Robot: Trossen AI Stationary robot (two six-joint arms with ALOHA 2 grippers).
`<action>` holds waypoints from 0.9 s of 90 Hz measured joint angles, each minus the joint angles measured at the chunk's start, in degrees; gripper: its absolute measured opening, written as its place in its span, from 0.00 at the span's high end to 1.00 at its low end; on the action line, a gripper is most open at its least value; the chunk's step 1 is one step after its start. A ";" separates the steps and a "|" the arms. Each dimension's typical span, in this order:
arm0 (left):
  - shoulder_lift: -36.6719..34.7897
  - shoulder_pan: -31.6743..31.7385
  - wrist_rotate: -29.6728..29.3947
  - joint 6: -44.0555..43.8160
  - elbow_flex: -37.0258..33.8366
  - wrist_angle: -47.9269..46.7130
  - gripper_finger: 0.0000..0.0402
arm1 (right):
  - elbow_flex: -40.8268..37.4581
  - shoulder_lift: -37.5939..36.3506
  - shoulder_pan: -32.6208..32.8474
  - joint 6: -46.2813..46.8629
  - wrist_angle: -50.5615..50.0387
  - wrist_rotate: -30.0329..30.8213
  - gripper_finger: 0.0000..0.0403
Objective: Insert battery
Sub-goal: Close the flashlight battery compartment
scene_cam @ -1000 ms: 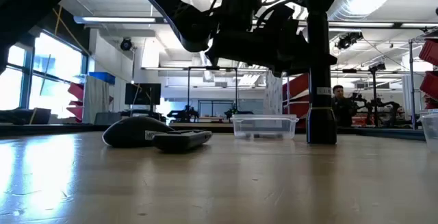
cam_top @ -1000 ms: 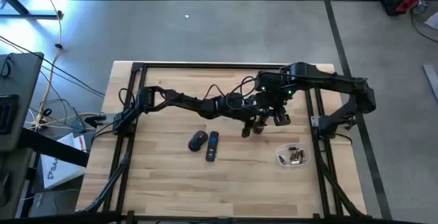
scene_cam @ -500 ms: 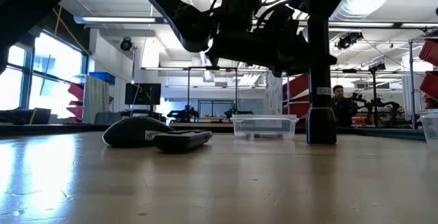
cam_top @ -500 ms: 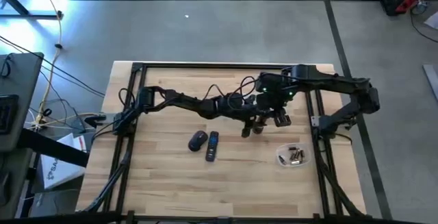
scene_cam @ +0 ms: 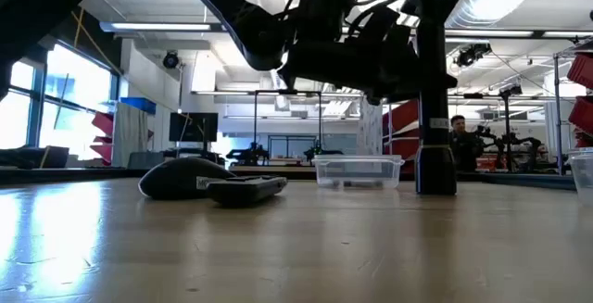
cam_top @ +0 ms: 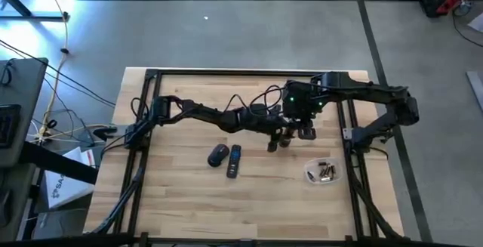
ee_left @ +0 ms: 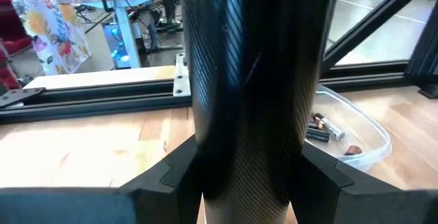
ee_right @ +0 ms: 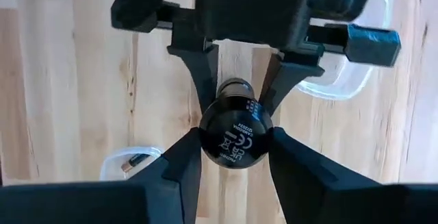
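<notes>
We hold a dark cylindrical flashlight [scene_cam: 435, 145] upright on the tabletop [cam_top: 181, 194], and we judge this is so that its upper end faces up for the battery to drop in. Both arms meet at it, right of the tabletop's middle. Our left gripper [ee_left: 250, 176] has its fingers [ee_left: 174, 172] closed against the sides of the barrel, one on each side, steadying it. Our right gripper [ee_right: 235, 152] comes from above; its fingers [ee_right: 186, 159] sit spread to the width of the flashlight's end cap and touch it on both sides, so we read it as gripping the cap.

The spare batteries [cam_top: 326, 173] lie in a clear tray [cam_top: 310, 174] near the right edge, well apart from the flashlight. A computer mouse [cam_top: 218, 155] and a remote [cam_top: 235, 161] rest side by side nearer the middle, untouched.
</notes>
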 joint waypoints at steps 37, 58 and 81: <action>0.04 -0.07 -6.24 -3.40 1.16 -0.43 0.64 | -0.03 0.04 0.03 14.60 0.23 6.64 0.69; 0.12 -0.71 -10.09 -2.69 1.39 -0.04 0.64 | -0.07 0.07 0.01 26.61 0.61 7.12 0.69; 0.26 -0.51 -15.27 -1.10 2.03 -0.02 0.64 | -0.07 0.32 -0.04 39.91 0.91 11.10 0.69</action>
